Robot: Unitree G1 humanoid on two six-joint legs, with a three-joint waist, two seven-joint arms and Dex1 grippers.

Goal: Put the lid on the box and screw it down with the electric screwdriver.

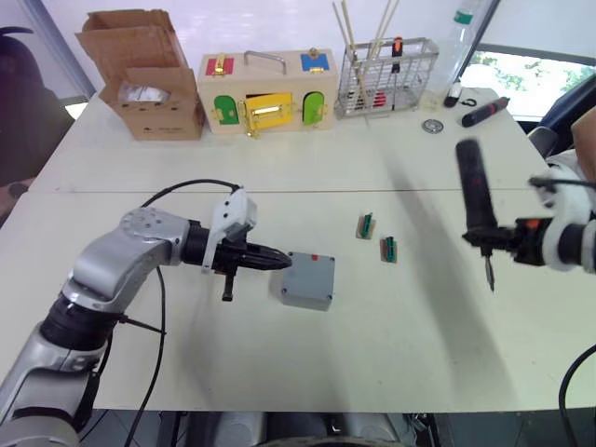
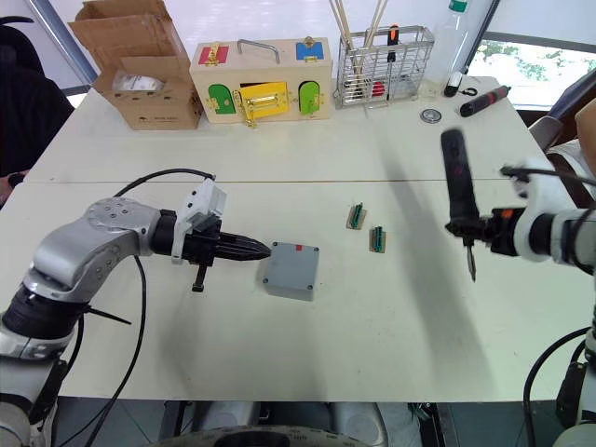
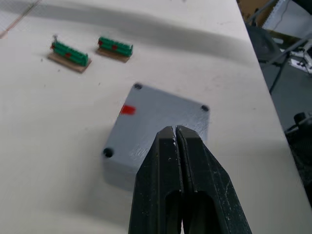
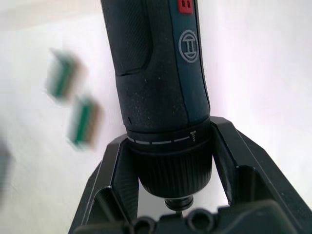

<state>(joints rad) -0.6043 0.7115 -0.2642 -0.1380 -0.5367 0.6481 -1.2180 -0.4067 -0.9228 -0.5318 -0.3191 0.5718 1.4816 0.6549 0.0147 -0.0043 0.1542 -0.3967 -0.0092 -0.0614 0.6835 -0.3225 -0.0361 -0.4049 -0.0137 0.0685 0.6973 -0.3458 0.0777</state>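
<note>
Left wrist view: my L gripper (image 3: 175, 134) is clenched, fingers pressed together w/ nothing between them, tips right at the near edge of the box (image 3: 156, 131). Can't tell if they actually touch it. Box sits flat on the white table (image 1: 419, 335), roughly mid-table, w/ the lid (image 3: 168, 114) already on top; I see dark corner holes and a small red mark on the grey upper face.

Head cams: L arm reaches in from the left, gripper pointing at the box's left side. Two small green connector blocks (image 1: 366, 225) (image 1: 388, 249) lie just right of the box, near each other, apart from it.

R gripper (image 4: 170, 161) is grasping the electric screwdriver (image 1: 475, 200) around its lower collar. Tool is held roughly upright above the table on the right side, bit (image 1: 490, 273) pointing down, well apart from the box.

Back of table, L to R: brown cardboard box (image 1: 140, 74), wooden box w/ coloured doors (image 1: 265, 93), wire basket (image 1: 386, 79) w/ sticks in it, small round metal disc (image 1: 432, 126), black-and-red pen-like tool (image 1: 484, 112).
</note>
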